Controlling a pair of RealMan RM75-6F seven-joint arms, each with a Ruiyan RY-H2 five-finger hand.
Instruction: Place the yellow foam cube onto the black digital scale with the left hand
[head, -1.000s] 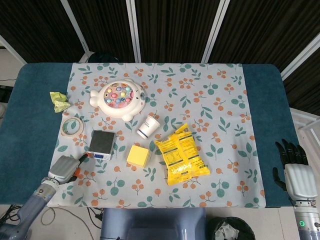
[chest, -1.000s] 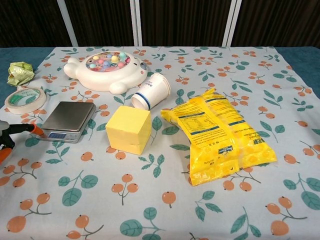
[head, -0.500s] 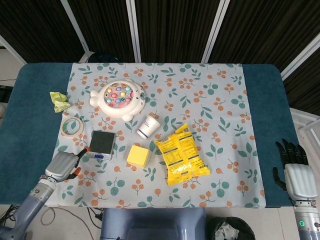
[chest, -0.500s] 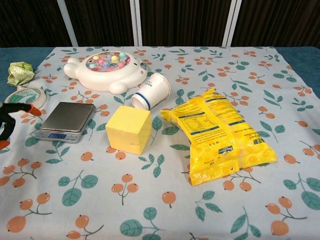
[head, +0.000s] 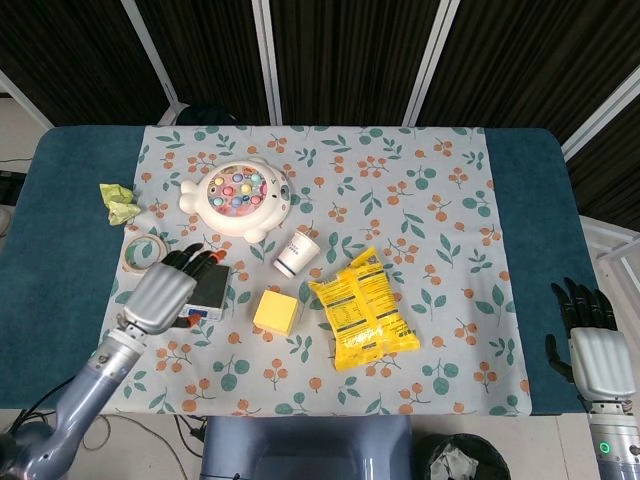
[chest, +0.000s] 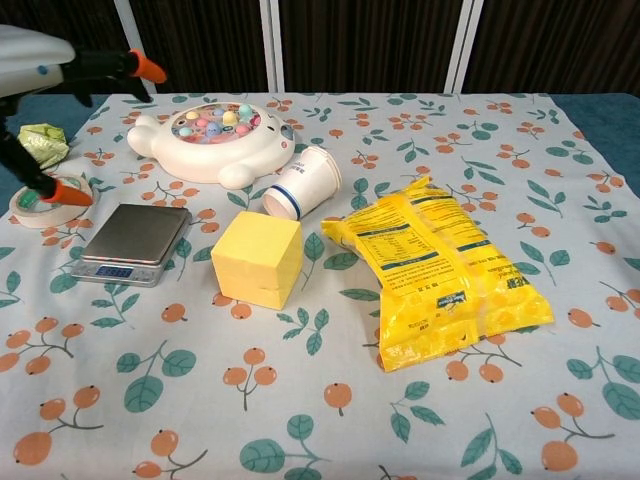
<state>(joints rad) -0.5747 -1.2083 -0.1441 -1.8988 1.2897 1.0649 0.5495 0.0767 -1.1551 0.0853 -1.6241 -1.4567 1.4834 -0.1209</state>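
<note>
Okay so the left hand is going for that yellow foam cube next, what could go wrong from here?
1. The left hand hangs above the black digital scale, not the yellow foam cube; reaching across, it might bump the scale.
2. The paper cup lies on its side just behind the cube, so spread fingers may set it rolling.
3. The yellow snack bag lies close on the cube's other side and could get dragged.

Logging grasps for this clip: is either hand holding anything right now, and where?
Nothing is held. The left hand hovers open above the scale; the foam cube sits untouched on the table, and the right hand is empty.
</note>
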